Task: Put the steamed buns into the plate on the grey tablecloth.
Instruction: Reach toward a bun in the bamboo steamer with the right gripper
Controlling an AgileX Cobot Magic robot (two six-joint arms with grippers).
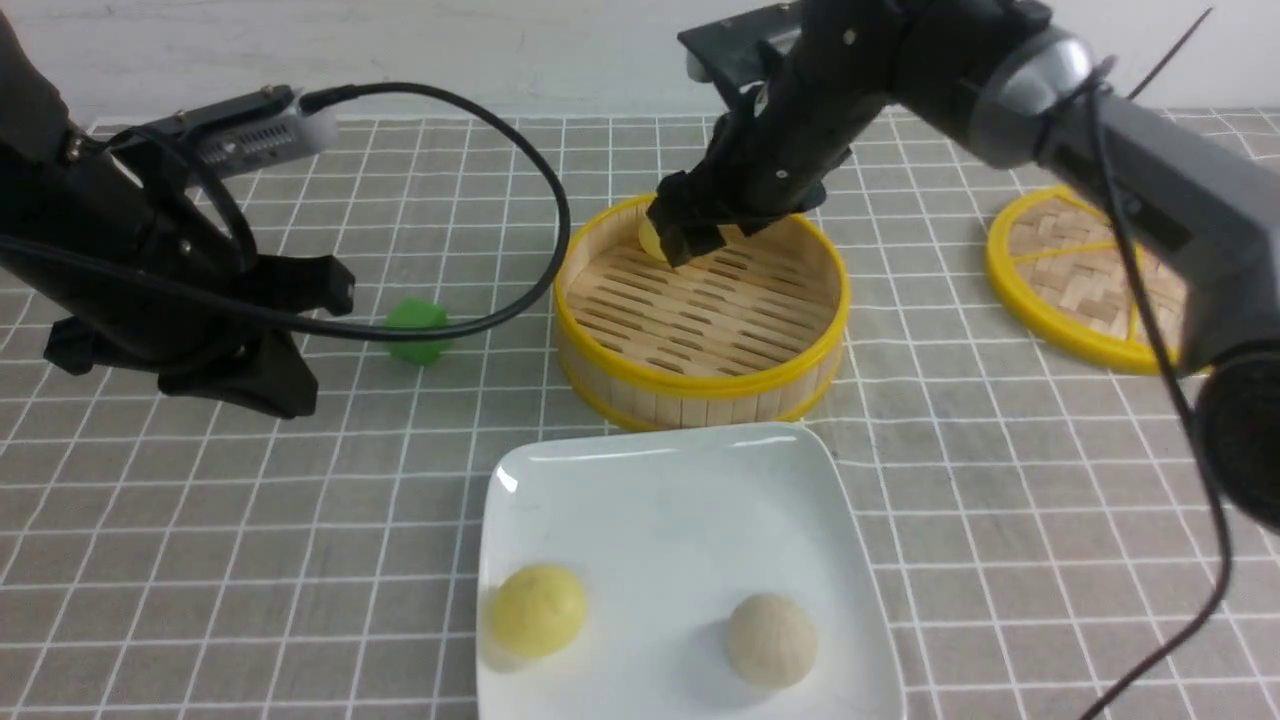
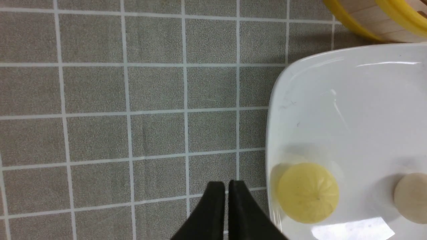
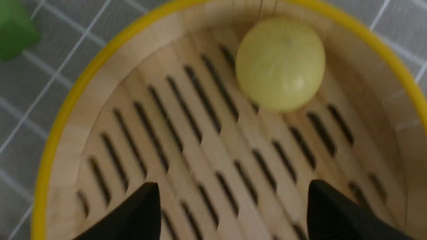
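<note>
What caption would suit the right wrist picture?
Open tool over the basket, one yellow bun inside.

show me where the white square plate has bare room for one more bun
The glossy white square plate is bare across its far half, toward the round yellow-rimmed bamboo steamer basket, and between the pale yellow bun and the beige bun. Those two crowd its near edge.
</note>
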